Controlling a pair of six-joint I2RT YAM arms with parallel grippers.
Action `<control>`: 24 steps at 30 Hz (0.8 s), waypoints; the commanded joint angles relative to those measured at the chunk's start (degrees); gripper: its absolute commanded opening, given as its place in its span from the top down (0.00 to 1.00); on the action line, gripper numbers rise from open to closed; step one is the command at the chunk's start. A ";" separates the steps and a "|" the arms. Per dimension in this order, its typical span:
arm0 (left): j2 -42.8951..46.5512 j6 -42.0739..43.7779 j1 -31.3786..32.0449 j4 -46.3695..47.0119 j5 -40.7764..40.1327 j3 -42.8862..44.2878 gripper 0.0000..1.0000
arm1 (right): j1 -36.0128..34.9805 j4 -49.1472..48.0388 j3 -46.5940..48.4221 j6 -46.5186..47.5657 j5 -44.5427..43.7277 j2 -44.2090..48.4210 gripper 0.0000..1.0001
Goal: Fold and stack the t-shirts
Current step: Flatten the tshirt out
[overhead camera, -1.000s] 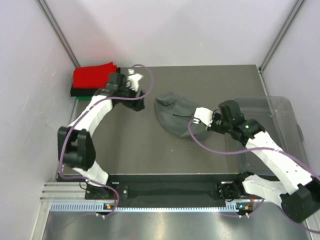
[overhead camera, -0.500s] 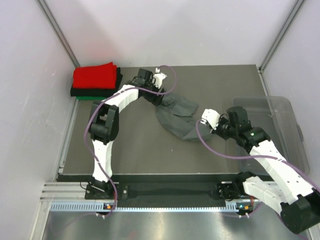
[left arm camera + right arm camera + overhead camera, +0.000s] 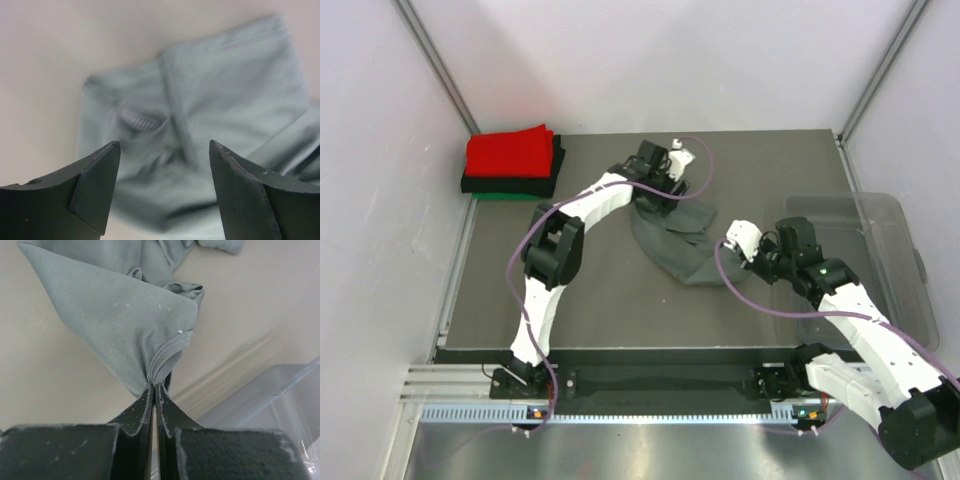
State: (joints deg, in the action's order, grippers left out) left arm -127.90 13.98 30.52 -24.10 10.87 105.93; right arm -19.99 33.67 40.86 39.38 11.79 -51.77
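The dark grey t-shirt lies crumpled in the middle of the table. My right gripper is shut on a hemmed edge of it at its right side and holds that edge lifted. My left gripper is open and hovers over the shirt's far end, where the ribbed collar shows between the jaws; its fingers hold nothing. A folded stack sits at the far left: the red shirt on top, the black one under it and the green one at the bottom.
A clear plastic bin stands at the right edge of the table, close behind my right arm; its rim shows in the right wrist view. Purple cables loop off both wrists.
My left arm has swung right from beside the folded stack to above the grey shirt's far end. My right gripper has held the shirt's edge almost still.
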 commanded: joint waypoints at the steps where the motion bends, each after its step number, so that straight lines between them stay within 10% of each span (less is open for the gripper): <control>1: -2.70 0.97 2.26 0.46 -8.38 6.56 0.32 | 0.74 -2.21 0.27 -1.05 2.18 0.53 1.00; 14: -6.76 5.09 7.62 2.64 -31.42 9.57 0.42 | 1.09 -2.99 -1.04 -1.58 2.36 1.58 1.00; 24: 0.54 6.15 9.20 4.06 -34.43 2.71 0.38 | 1.27 -3.79 -1.40 -2.11 3.06 1.32 1.00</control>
State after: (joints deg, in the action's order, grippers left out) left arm -133.82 19.38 39.29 -22.94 -20.84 110.78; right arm -19.68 32.32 39.00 38.20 13.43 -51.31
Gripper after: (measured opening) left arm 0.616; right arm 0.007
